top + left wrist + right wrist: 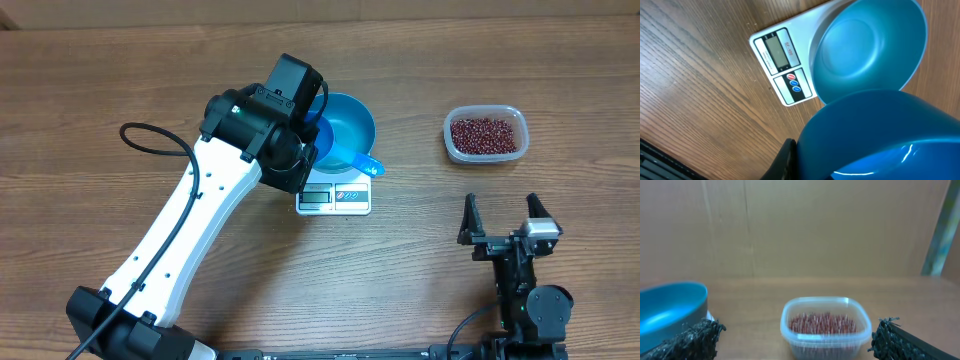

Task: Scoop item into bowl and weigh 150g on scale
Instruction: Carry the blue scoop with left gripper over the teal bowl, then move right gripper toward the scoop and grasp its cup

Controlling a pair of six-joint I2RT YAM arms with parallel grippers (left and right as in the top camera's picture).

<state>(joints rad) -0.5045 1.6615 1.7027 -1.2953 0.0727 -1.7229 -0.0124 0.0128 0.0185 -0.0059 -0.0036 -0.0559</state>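
Observation:
The glossy blue bowl [352, 118] stands on the white scale [334, 197] at mid-table, and its inside [865, 45] looks bare. My left gripper [316, 140] is shut on a small blue scoop [345, 158], held just over the bowl's near rim. That scoop [880, 135] fills the lower left wrist view, with one dark finger [784, 162] against it. The beans [485, 133] lie in a clear plastic tub [450, 140] at the right. My right gripper [503, 228] stands open near the table's front, apart from the tub [824, 325] ahead of it.
The scale's display and buttons [785, 62] face the front, clear of the bowl. The left arm's white link [190, 220] crosses the table's left half. A brown wall [800, 225] rises behind the table. The bowl [670, 310] shows at the right wrist view's left edge.

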